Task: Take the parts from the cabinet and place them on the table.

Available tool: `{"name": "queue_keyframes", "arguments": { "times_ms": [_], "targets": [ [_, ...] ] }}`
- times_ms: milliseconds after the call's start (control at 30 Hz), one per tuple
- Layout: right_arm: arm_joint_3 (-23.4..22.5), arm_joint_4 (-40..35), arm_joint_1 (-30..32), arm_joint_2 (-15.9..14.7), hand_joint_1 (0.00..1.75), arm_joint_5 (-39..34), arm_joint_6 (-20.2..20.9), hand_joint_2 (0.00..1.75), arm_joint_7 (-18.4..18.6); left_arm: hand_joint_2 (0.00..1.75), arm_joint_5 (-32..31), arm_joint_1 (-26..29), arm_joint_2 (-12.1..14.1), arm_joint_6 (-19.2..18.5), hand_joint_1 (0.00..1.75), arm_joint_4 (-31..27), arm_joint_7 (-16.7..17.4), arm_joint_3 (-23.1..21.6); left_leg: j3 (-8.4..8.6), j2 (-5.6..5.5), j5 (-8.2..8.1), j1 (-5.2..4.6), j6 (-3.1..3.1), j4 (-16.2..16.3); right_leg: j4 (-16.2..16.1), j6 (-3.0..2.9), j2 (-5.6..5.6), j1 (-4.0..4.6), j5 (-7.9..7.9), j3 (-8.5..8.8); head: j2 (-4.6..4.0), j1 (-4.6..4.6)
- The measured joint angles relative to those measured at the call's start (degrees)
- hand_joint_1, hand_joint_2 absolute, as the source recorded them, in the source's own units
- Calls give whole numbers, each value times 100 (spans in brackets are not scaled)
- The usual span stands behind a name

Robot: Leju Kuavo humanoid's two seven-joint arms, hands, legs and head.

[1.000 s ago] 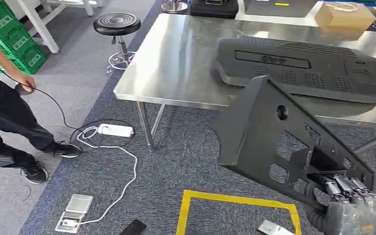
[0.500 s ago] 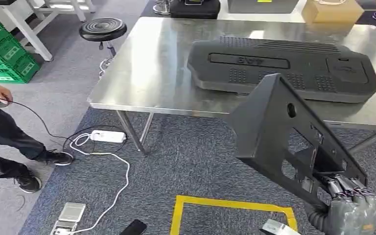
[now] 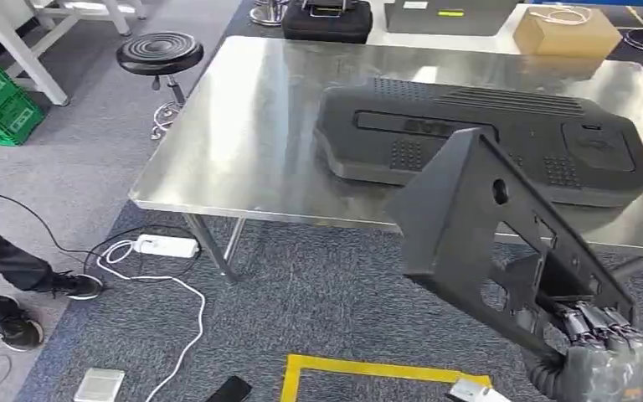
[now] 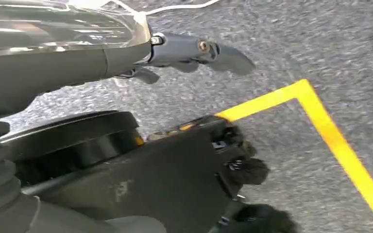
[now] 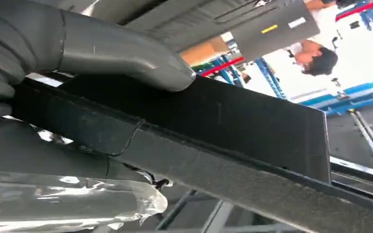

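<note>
Right hand (image 3: 603,347) grips the low end of a black bracket part (image 3: 477,230), fingers wrapped on its edge; in the right wrist view the thumb (image 5: 126,53) presses flat on the same part. The part is held in the air, tilted, its upper end in front of the near edge of the steel bench (image 3: 243,126), over carpet and not touching the bench. Left hand (image 4: 194,51) hangs over the carpet, fingers loosely extended, nothing in them. Yellow tape outline (image 3: 368,373) on the carpet just ahead of the robot. White power strip (image 3: 166,246) and cable lie on the carpet by the bench's near-left leg; a person's leg and shoes (image 3: 17,289) at the far left. On the bench, a large black cover part (image 3: 469,134) lies flat across the middle and right. Black stool (image 3: 159,54) off the bench's far-left corner, cardboard box (image 3: 565,29) beyond its far edge.
</note>
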Motion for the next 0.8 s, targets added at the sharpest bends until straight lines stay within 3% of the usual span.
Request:
{"name": "queue_keyframes", "arguments": {
  "times_ms": [33,67,100,133,167,200,233,267,333,367,400,433,500,533,567,600,633,667,700,733,800],
  "targets": [
    [0,0,0,0,175,0,0,175,0,175,0,8,0,0,0,0,0,0,87,-2,-68,16,-17,0,80,41,-11,-29,-149,-159,0,2],
    [-2,0,-1,2,175,-2,0,175,0,175,0,14,0,0,0,0,-2,0,177,-4,-133,33,-29,0,-16,62,-26,-49,-142,-216,0,0],
    [-2,0,0,2,175,0,0,175,0,175,0,14,0,0,0,0,0,0,297,-7,-218,55,-54,0,-322,79,-43,-64,40,-196,0,0],
    [-4,0,1,2,175,0,0,175,0,175,0,12,-2,0,0,0,0,0,423,-8,-308,79,-88,0,-779,105,-52,-74,409,-119,0,0],
    [-11,0,5,2,175,0,0,175,0,175,-2,11,-4,0,0,0,0,0,534,-6,-398,93,-136,-2,-1245,128,-71,-78,902,-47,0,2],
    [-20,4,15,2,175,0,0,175,2,175,-2,29,-4,0,0,0,0,0,569,-4,-455,84,-164,-20,-1467,107,-104,-78,1393,-33,0,9],
    [-24,20,14,7,175,-2,4,175,4,175,-2,12,-7,0,0,0,11,0,613,-8,-495,75,-208,-32,-1459,11,-147,-28,1196,-52,0,11],
    [-39,13,42,7,175,4,2,175,9,175,-2,-5,-7,2,0,0,22,0,617,0,-532,78,-263,-56,-1423,-75,-106,-19,1265,-60,0,-7],
    [-72,-13,61,9,175,-7,-2,175,26,175,-4,-6,-9,4,0,0,26,-2,680,4,-485,73,-316,-32,-1469,-173,-88,-30,1201,-15,0,9],
    [-79,-31,71,11,175,-5,-2,175,26,175,-4,-13,-7,9,0,0,26,-2,622,6,-478,82,-328,103,-1526,-197,-78,-72,1190,67,0,0],
    [-81,-46,75,18,175,-4,-2,175,24,175,-4,-14,-7,9,0,0,26,-2,474,6,-450,79,-343,406,-1558,-242,-77,-69,1161,130,0,-2],
    [-85,-50,73,20,175,-2,-2,175,15,175,-4,-16,-7,9,0,0,26,-2,221,6,-531,82,-355,822,-1570,-271,-76,-67,1121,179,0,-7],
    [-90,-50,87,28,175,0,-2,175,4,175,-4,-13,-4,9,0,0,33,-2,-340,6,-981,79,-386,1580,-1570,-294,-67,-56,1011,280,0,-6],
    [-90,-50,91,33,175,0,-2,175,4,175,-4,-9,-4,9,0,0,35,-2,-523,7,-1139,79,-389,1740,-1570,-298,-56,-50,957,346,0,-6],
    [-90,-50,93,35,175,0,-2,175,4,175,-6,-5,-4,9,0,0,37,-2,-606,6,-1147,76,-382,1700,-1570,-295,-40,-46,896,427,0,-6],
    [-92,-50,93,39,175,0,-2,175,2,175,-4,-4,-4,9,0,0,37,-2,-593,6,-1002,70,-366,1447,-1570,-286,-29,-43,821,540,0,-6],
    [-94,-50,92,42,175,0,-2,175,2,175,-7,-4,-4,11,0,0,35,-2,-531,7,-706,65,-338,1088,-1570,-277,-24,-38,747,646,0,-6],
    [-98,-50,93,50,175,0,-2,175,0,175,-7,0,-2,11,0,0,37,-2,-459,7,-270,55,-294,645,-1572,-258,-25,-34,663,757,0,-6],
    [-109,-50,98,57,175,-2,-2,175,-2,175,-7,14,4,11,0,0,37,-2,-470,12,267,39,-240,304,-1577,-228,-20,-34,591,804,0,-6],
    [-116,-39,102,61,175,-4,4,175,-7,175,-7,8,9,11,0,2,46,-4,-480,13,102,6,-236,289,-1564,-184,-3,-21,553,842,0,9],
    [-138,-55,123,63,175,-26,-2,175,-17,175,-9,14,2,13,0,2,48,-2,-452,6,143,-22,-180,272,-1596,-104,-6,-31,523,889,0,-2]
  ]
}}
